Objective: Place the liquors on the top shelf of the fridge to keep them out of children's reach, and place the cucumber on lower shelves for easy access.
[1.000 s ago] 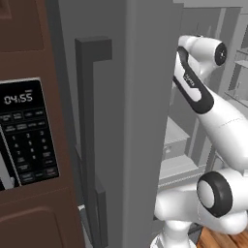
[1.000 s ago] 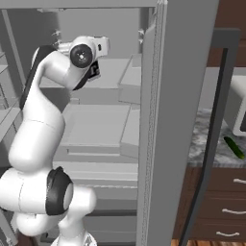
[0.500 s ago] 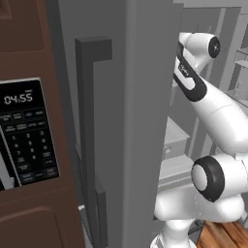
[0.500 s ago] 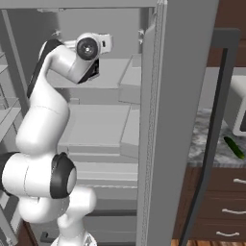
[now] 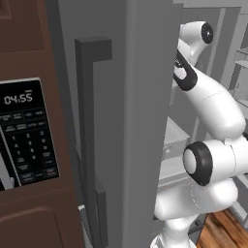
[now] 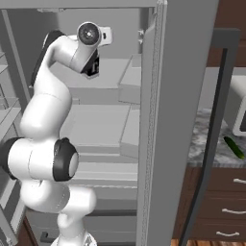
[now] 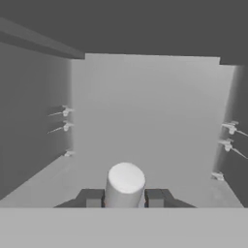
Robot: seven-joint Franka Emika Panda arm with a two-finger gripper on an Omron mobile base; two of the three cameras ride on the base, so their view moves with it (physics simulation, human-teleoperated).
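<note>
I am carrying one of the liquors, the cream-white bottle (image 7: 124, 185), into the fridge (image 6: 158, 120), and my gripper (image 7: 124, 197) is pinching it, a finger (image 7: 93, 198) pressed against each side; in the hand view I look straight down on its rounded top. Ahead of it lie the bare grey back wall of the fridge and small shelf pegs on the left and right walls. From the right base view my hand sits high inside, above the top shelf (image 6: 110, 72), with the thicker lower shelves (image 6: 103, 127) stepped below, so I judge this to be the placing step for the first bottle. The next move calls for lowering the bottle upright until its base meets the shelf plate, then letting go without tipping it; I cannot tell how far its base is from the shelf. The open door (image 6: 185, 115) stands close on the right of my arm, and the other door with its dark handle (image 5: 89, 140) on the left, so my elbow has little room. The cucumber (image 6: 234, 147) waits on the counter (image 6: 204, 149) far to the right, beside a white microwave (image 6: 238, 110); the second bottle I cannot place.
</note>
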